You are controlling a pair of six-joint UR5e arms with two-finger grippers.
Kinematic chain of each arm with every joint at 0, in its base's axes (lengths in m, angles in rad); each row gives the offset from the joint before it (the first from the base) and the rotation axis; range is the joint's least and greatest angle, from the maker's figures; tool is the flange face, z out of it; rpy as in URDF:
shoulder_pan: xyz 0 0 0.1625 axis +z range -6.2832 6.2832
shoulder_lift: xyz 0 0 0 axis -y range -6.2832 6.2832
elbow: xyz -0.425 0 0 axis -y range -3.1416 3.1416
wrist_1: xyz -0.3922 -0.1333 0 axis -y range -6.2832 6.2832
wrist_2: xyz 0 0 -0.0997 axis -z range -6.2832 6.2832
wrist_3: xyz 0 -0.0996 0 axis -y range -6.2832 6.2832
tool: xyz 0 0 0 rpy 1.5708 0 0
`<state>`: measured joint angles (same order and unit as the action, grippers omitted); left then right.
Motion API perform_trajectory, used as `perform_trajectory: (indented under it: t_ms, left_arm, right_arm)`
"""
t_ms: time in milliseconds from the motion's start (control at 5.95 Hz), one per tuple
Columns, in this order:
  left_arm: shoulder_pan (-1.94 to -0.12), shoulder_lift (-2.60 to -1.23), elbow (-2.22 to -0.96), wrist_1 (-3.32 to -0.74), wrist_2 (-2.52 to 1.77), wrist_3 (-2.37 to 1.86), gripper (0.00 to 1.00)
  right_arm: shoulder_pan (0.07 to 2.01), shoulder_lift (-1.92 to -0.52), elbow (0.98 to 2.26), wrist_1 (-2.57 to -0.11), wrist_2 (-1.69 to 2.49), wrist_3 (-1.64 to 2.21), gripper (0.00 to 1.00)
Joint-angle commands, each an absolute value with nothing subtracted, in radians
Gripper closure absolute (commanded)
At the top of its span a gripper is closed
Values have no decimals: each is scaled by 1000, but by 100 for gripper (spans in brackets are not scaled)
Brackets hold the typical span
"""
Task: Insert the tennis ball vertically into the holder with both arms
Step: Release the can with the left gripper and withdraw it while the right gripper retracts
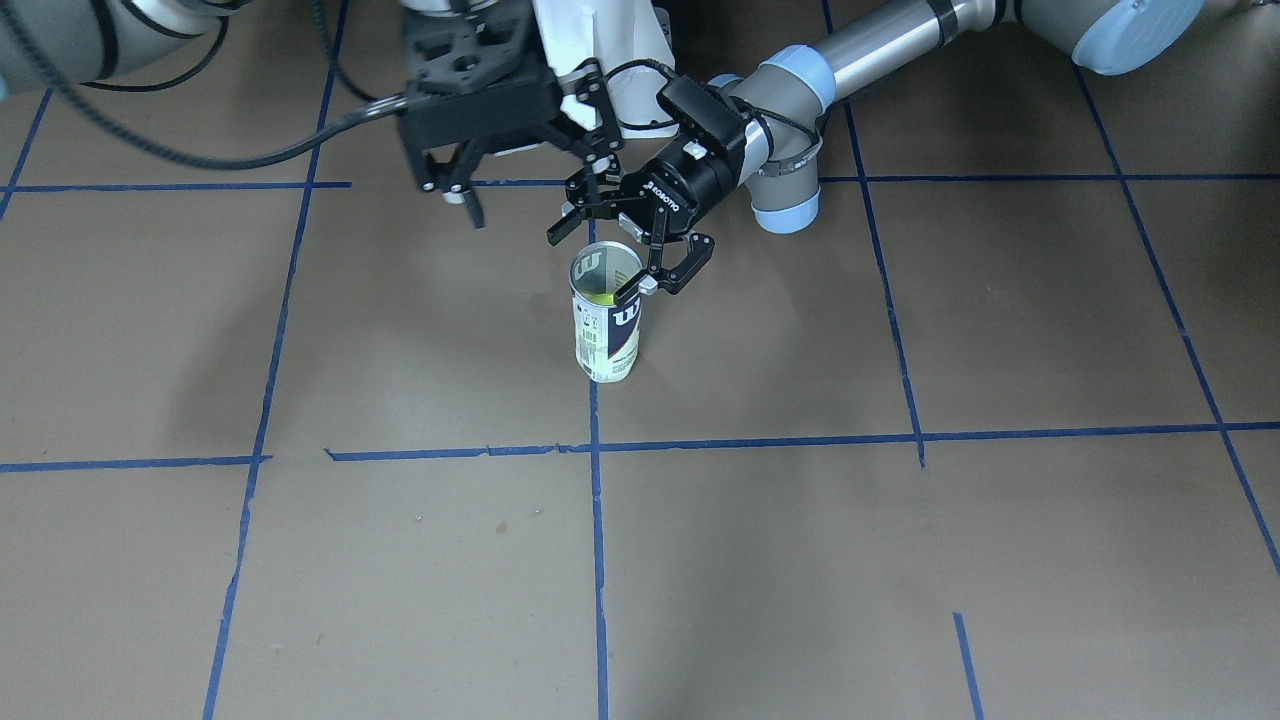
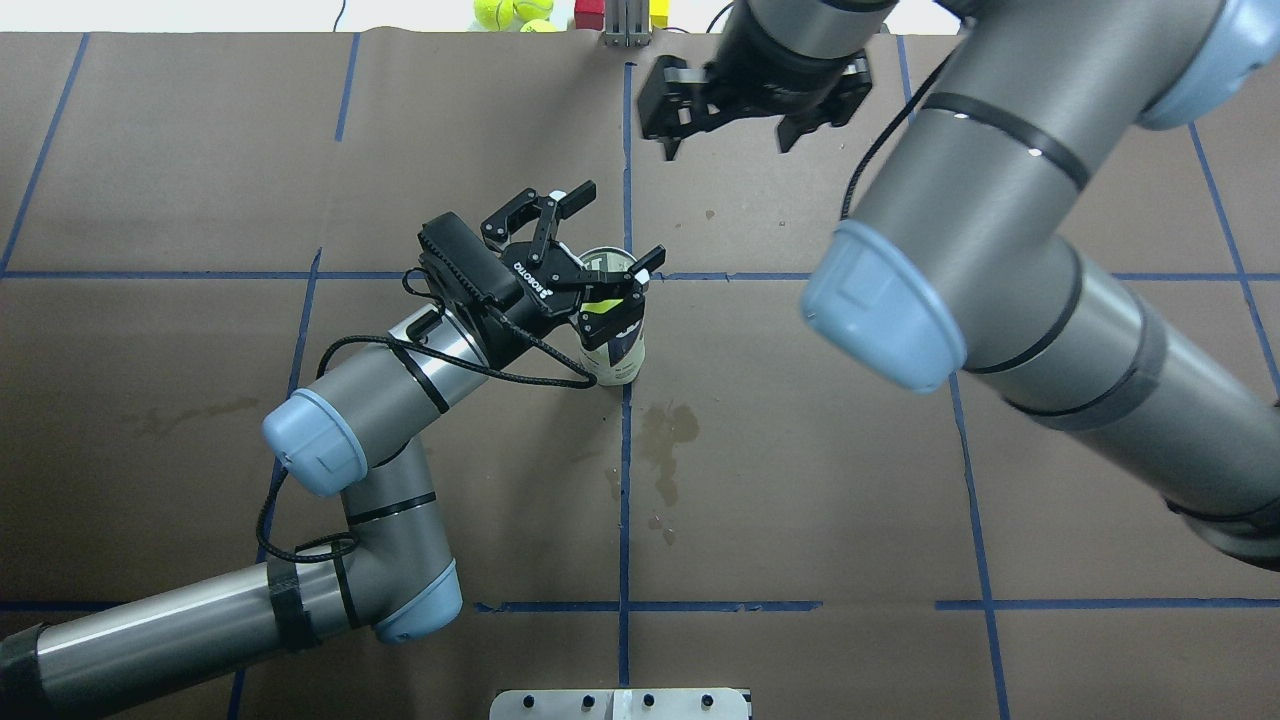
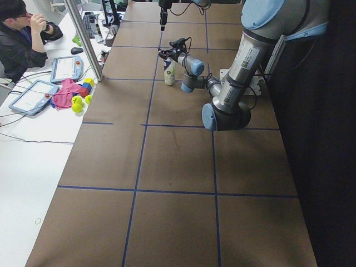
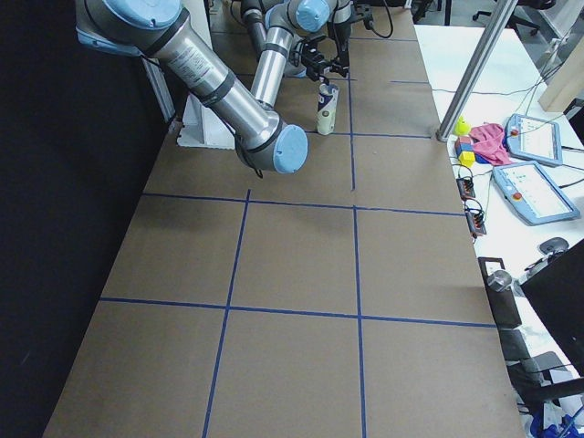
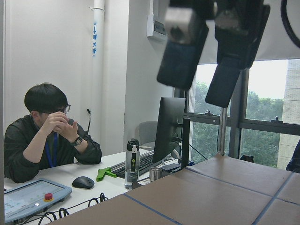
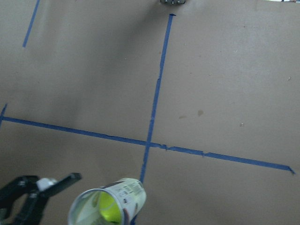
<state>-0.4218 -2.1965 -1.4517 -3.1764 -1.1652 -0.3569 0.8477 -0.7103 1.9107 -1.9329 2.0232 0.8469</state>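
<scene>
1. Holder (image 1: 607,335): stands upright on the tabletop (image 1: 900,560) at a tape line, mouth up. A tennis ball (image 6: 108,208) shows inside.
2. Left gripper (image 2: 620,225): jaws spread wide just beside the mouth, holding nothing.
3. Right gripper (image 2: 735,135): jaws open, empty, well apart from the mouth.
4. Handling (judged): light, thin-walled, smooth and easily tipped. Take hold mid-body on the label, below the metal rim, with modest force.

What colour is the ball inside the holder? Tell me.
Yellow-green; the right wrist view shows the tennis ball best, inside the holder.
</scene>
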Motion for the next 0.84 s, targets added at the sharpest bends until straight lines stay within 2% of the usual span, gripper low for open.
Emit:
perform_trajectory:
  t_ms: [0, 336, 672]
  left_arm:
    - [-445, -2154, -1634, -2922, -1199, -351, 5]
    - [-486, -2155, -1762, -2583, -1233, -351, 4]
    - [-599, -2155, -1807, -2301, -1404, -333, 0]
  right_arm:
    - [957, -837, 1940, -1933, 2074, 649, 0]
    - [1110, -1018, 1959, -1918, 2150, 301, 0]
    - [1307, -1214, 1966, -1917, 2254, -87, 0]
